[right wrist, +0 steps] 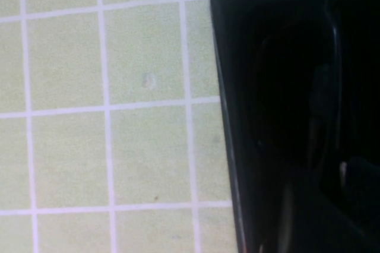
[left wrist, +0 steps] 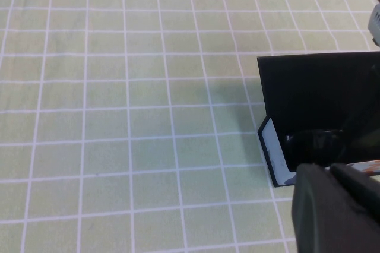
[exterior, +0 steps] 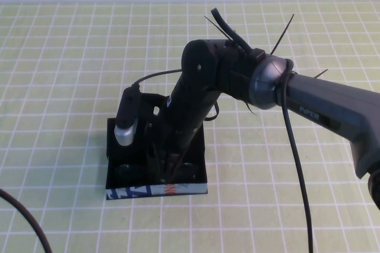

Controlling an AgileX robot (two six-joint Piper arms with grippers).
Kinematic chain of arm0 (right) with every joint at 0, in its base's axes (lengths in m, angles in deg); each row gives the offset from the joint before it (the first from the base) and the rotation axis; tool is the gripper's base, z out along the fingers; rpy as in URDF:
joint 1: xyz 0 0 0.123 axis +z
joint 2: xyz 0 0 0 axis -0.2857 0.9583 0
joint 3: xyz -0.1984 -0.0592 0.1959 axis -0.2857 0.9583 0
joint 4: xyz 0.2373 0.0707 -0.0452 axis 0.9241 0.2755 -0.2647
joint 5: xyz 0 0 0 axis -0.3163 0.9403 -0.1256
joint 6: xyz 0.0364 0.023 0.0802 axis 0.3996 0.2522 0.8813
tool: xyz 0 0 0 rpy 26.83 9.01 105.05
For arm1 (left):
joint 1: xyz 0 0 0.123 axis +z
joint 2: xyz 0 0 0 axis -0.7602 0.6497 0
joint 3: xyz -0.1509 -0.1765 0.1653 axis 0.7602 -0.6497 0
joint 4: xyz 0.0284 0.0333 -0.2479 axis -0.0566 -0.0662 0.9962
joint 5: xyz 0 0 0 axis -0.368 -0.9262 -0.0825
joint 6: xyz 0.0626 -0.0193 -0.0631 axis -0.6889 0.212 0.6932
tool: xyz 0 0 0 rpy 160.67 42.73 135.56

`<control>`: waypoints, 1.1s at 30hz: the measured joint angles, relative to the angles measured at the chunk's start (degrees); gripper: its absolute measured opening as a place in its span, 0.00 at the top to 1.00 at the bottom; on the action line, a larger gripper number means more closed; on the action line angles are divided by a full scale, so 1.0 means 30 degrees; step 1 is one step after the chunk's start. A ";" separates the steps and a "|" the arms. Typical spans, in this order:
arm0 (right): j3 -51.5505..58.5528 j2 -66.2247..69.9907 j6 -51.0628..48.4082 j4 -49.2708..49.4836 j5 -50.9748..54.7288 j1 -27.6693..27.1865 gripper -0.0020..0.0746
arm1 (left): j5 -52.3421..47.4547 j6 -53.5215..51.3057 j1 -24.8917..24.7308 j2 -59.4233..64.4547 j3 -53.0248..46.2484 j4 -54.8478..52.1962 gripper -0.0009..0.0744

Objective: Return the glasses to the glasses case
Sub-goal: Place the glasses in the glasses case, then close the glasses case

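Right arm [exterior: 320, 110] fills the frame's right side, reaching down-left so the right gripper [exterior: 169, 173] dips into the open case [exterior: 199, 152] at lower centre. Whether its jaws are apart I cannot tell. Glasses [exterior: 127, 173] lie dark inside the case. Left gripper is unseen on the checked cloth [exterior: 59, 57].

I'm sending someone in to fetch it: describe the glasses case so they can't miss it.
On the green checked tablecloth, look under the right arm's lowered right gripper. There sits the glasses case, a flat black open box. Its near edge carries a blue-white printed strip with an orange mark; nothing else on the cloth is boxy.
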State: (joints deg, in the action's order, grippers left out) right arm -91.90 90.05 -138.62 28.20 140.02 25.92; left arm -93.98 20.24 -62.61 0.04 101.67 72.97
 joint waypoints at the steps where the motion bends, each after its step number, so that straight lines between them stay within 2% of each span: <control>1: 0.0000 0.0000 0.0000 -0.0047 -0.0034 0.0000 0.77 | 0.0000 0.0000 0.0000 0.0000 0.0000 0.0000 0.99; 8: -0.1780 0.0000 0.1371 -0.1299 0.0271 0.0000 0.74 | -0.0028 -0.0184 0.0000 0.0000 0.0000 0.0041 0.99; 11: -0.3284 0.0000 0.2939 -0.2292 0.0386 -0.0047 0.74 | -0.0074 -0.1806 0.0000 0.0000 0.0000 0.0622 0.99; 13: -0.4125 -0.0037 0.4072 -0.2800 0.0532 -0.0224 0.77 | -0.0118 -0.3563 0.0000 0.0122 -0.0038 0.1468 0.99; 16: -0.4821 -0.0434 0.5379 -0.3028 0.0784 -0.0748 0.90 | -0.0124 -0.6073 0.0000 0.0832 -0.0343 0.3310 0.99; 18: -0.4906 -0.0882 0.5931 -0.3028 0.0989 -0.1290 0.95 | -0.0118 -0.7753 0.0000 0.1757 -0.0697 0.4700 0.99; 21: -0.4954 -0.1360 0.6372 -0.2803 0.1485 -0.2285 0.98 | 0.0544 -0.9565 0.0000 0.3601 -0.1522 0.6487 0.99; 27: -0.4537 -0.1448 0.7340 -0.0493 0.1768 -0.4750 0.99 | 0.2501 -1.3253 0.0000 0.7641 -0.2538 1.0015 0.99; 33: -0.3336 -0.1448 0.7384 0.1388 0.0649 -0.5773 0.99 | 0.4301 -1.7215 0.0000 1.2151 -0.2534 1.3656 0.99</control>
State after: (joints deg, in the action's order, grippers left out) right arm -101.91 85.71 -116.47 32.36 141.97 8.60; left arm -81.07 -31.41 -62.61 36.49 94.07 113.94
